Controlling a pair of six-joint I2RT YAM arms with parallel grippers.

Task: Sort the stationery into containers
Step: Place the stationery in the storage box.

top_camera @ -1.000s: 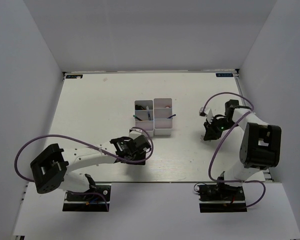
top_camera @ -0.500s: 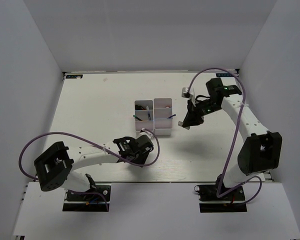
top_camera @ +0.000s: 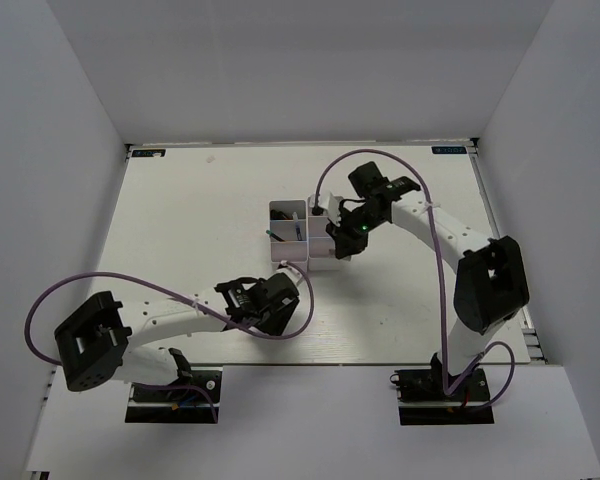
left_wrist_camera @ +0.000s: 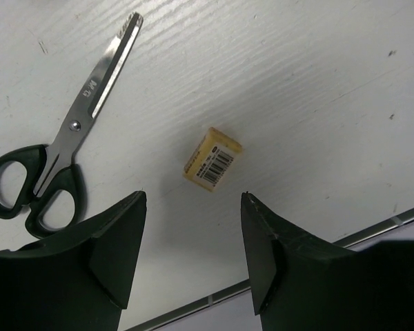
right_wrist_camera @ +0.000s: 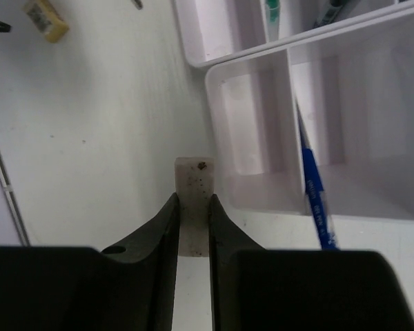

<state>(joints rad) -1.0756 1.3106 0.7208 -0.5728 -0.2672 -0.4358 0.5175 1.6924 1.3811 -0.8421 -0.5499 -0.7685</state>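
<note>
The white bins [top_camera: 290, 205] stand mid-table; pens lie in the left column. My right gripper [top_camera: 337, 243] is at their near right corner, shut on the small white eraser [right_wrist_camera: 194, 176], which sticks out past the fingertips beside a bin wall [right_wrist_camera: 214, 89]. A blue pen [right_wrist_camera: 314, 193] leans over the rim of a right-hand bin. My left gripper [top_camera: 278, 292] is open and empty just near of the bins. In the left wrist view it [left_wrist_camera: 193, 196] hovers over the beige block [left_wrist_camera: 212, 159], with the black-handled scissors [left_wrist_camera: 55, 158] to the left. The purple marker is hidden.
The beige block [right_wrist_camera: 47, 18] also shows at the right wrist view's top left. White walls enclose the table on three sides. The table's near edge [left_wrist_camera: 276, 276] runs just behind my left fingers.
My right arm has swung from the right side of the table leftward to the bins, holding the eraser. My left gripper has only turned in place.
</note>
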